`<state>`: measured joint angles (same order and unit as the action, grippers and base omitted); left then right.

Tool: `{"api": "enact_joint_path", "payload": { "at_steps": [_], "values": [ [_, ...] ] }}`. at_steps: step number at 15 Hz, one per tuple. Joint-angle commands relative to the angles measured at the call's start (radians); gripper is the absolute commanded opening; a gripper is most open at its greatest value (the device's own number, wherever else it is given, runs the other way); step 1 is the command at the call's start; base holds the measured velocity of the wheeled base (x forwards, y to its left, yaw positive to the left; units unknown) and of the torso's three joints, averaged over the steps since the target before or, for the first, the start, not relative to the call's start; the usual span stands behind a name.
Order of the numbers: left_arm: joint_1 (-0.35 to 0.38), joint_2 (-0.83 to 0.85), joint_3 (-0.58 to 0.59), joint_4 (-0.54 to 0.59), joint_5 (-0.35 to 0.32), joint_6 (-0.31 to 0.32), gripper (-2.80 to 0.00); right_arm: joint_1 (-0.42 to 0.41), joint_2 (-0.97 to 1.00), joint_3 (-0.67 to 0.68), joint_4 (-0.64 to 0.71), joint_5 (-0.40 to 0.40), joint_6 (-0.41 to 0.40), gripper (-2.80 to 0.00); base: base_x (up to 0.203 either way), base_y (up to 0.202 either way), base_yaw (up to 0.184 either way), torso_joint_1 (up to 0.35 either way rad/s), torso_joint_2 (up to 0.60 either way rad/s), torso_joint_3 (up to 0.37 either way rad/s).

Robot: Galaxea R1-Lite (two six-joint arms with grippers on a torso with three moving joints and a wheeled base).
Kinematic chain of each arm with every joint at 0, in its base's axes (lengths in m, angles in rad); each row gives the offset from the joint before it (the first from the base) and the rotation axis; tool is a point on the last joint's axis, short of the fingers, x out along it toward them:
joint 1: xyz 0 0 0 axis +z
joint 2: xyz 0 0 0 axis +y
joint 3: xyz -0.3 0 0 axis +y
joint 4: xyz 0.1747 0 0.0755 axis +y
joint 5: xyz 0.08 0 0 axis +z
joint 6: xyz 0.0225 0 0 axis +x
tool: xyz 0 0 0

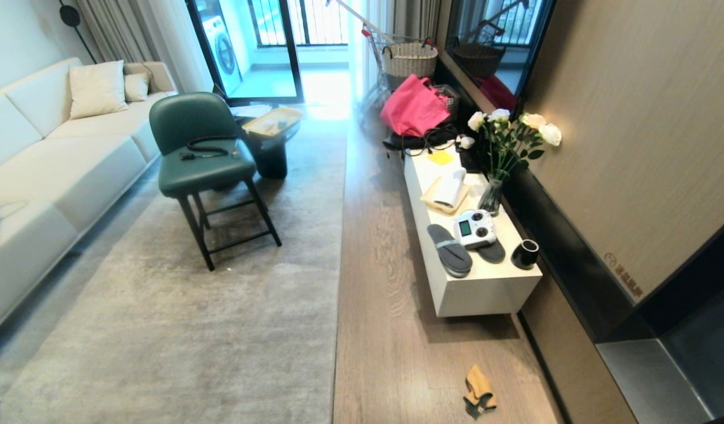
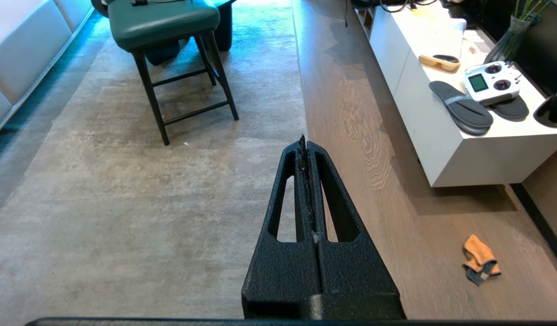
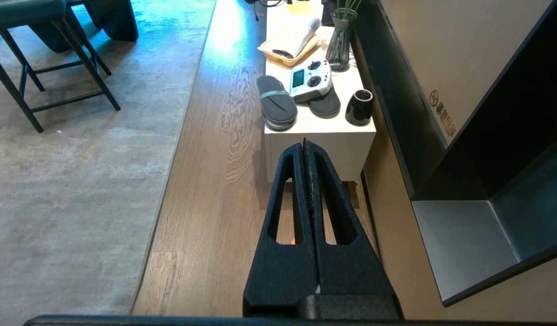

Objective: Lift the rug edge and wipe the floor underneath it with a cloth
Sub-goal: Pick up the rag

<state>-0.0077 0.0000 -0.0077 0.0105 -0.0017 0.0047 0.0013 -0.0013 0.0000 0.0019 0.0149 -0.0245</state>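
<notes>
Only the wrist views show each tool (image 2: 305,142) (image 3: 304,144) pressed together, seemingly empty.

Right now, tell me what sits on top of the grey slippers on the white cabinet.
A white remote controller lies across the grey slippers on the white cabinet. It hides most of the far slipper; only its end shows.
</notes>
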Motion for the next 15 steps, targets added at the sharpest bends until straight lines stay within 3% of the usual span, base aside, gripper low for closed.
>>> {"api": "enact_joint_path", "payload": {
  "at_steps": [1,15],
  "values": [
    [0.0,0.0,0.0,0.0,0.0,0.0,-2.8,0.0,0.001,0.0,0.0,0.0,0.0,-2.8,0.0,0.0,0.0,0.0,0.0,0.0],
    [0.0,0.0,0.0,0.0,0.0,0.0,-2.8,0.002,0.001,0.0,0.0,0.0,0.0,-2.8,0.0,0.0,0.0,0.0,0.0,0.0]
  ]
}}
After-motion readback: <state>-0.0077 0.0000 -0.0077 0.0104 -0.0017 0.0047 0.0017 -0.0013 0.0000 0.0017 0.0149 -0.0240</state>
